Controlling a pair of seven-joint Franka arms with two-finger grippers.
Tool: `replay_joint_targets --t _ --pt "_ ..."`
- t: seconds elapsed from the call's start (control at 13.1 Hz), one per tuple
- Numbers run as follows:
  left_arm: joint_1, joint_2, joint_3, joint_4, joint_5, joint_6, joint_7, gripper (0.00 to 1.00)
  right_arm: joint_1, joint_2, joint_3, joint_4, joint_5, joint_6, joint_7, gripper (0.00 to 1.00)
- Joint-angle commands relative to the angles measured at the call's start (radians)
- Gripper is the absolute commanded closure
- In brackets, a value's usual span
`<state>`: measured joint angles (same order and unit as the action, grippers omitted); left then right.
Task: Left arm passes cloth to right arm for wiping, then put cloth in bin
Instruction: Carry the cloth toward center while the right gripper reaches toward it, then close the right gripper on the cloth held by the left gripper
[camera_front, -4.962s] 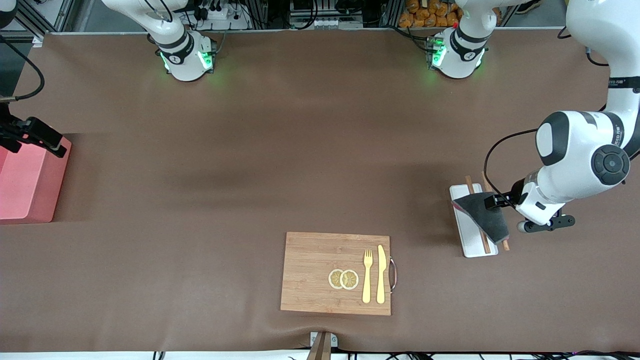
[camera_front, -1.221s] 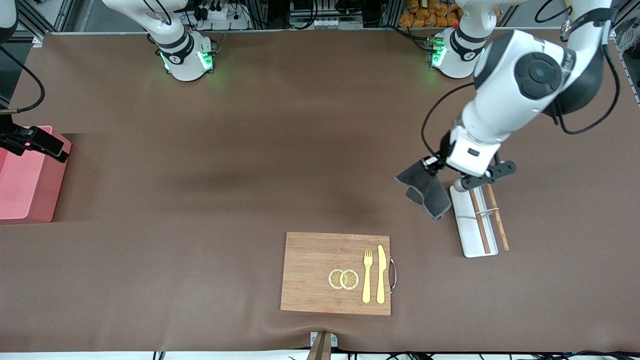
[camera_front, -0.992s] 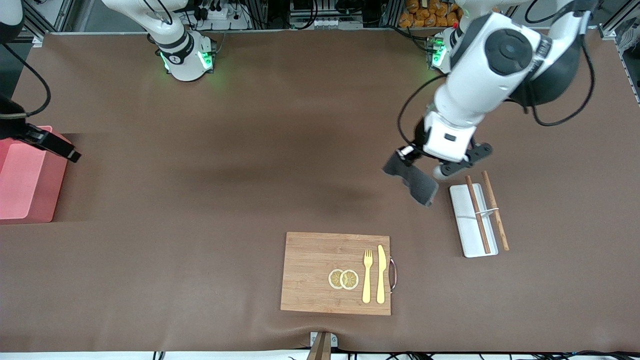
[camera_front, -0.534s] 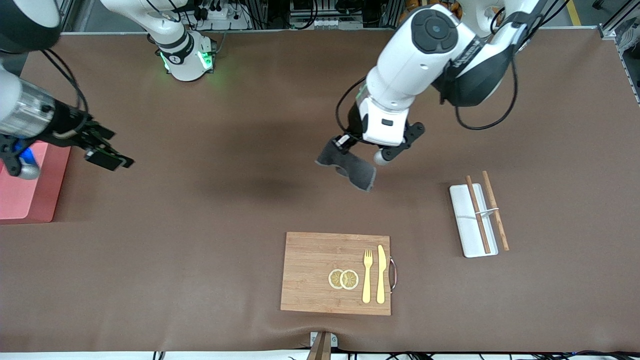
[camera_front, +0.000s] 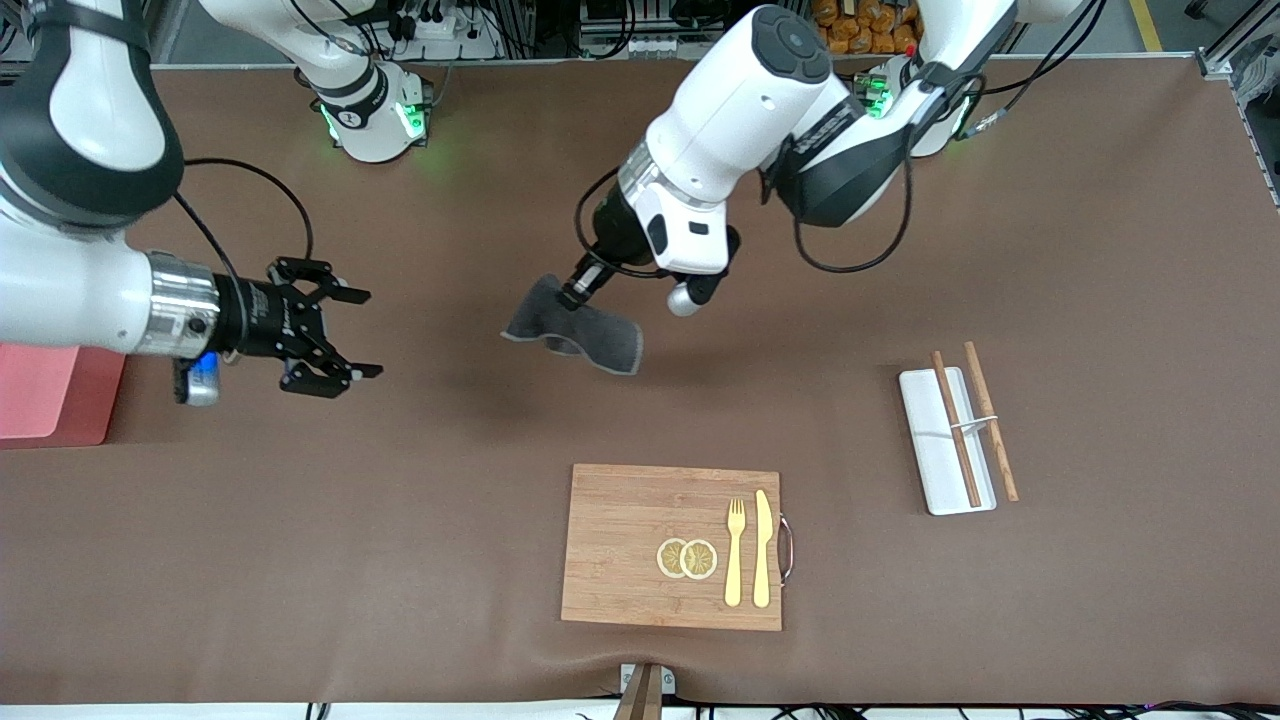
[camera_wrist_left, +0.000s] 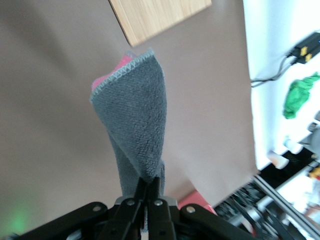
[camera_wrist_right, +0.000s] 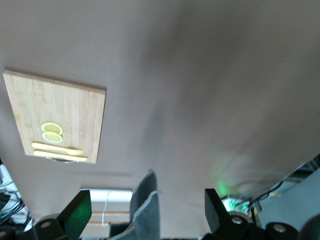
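The charcoal-grey cloth (camera_front: 575, 335) hangs over the middle of the table, pinched at its top by my left gripper (camera_front: 581, 290). In the left wrist view the cloth (camera_wrist_left: 135, 115) droops from the shut fingertips (camera_wrist_left: 148, 182). My right gripper (camera_front: 358, 333) hovers open over the table between the bin and the cloth, its jaws facing the cloth and apart from it. In the right wrist view the cloth (camera_wrist_right: 147, 210) shows farther off, in line with the gap between the wide-open fingers (camera_wrist_right: 75, 212). The salmon-pink bin (camera_front: 40, 390) stands at the right arm's end of the table, partly hidden by that arm.
A wooden cutting board (camera_front: 620, 545) with two lemon slices (camera_front: 686, 558), a fork (camera_front: 735, 550) and a knife (camera_front: 763, 548) lies nearer the front camera. A white tray (camera_front: 930, 450) with chopsticks (camera_front: 955, 430) lies toward the left arm's end.
My left arm has carried the cloth from the white tray to the table's middle. My right arm has swung away from the bin toward the cloth, still open.
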<state>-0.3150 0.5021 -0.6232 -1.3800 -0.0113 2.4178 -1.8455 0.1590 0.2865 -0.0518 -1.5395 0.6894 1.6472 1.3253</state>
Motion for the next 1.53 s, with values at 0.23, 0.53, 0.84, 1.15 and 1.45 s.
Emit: replay_joint_targets --t 0.23,0.53,0.84,1.15,1.45 --pt "-0.052 0.049 0.007 0.045 0.002 0.118 -0.077 1.00 0.083 0.019 0.004 -0.007 0.048 0.020 0.094 0.00" --pt "-0.120 0.105 0.054 0.048 0.002 0.237 -0.106 1.00 0.166 0.020 0.004 -0.027 0.048 0.074 0.106 0.00" --pt "-0.217 0.116 0.169 0.081 -0.002 0.244 -0.140 1.00 0.218 0.030 0.003 -0.033 0.048 0.094 0.104 0.81" --pt "-0.216 0.113 0.169 0.079 -0.004 0.244 -0.139 1.00 0.191 0.045 0.003 -0.033 0.047 0.092 0.092 1.00" --pt "-0.204 0.067 0.174 0.076 0.011 0.199 -0.138 0.00 0.165 0.054 0.003 -0.033 0.036 0.085 0.063 1.00"
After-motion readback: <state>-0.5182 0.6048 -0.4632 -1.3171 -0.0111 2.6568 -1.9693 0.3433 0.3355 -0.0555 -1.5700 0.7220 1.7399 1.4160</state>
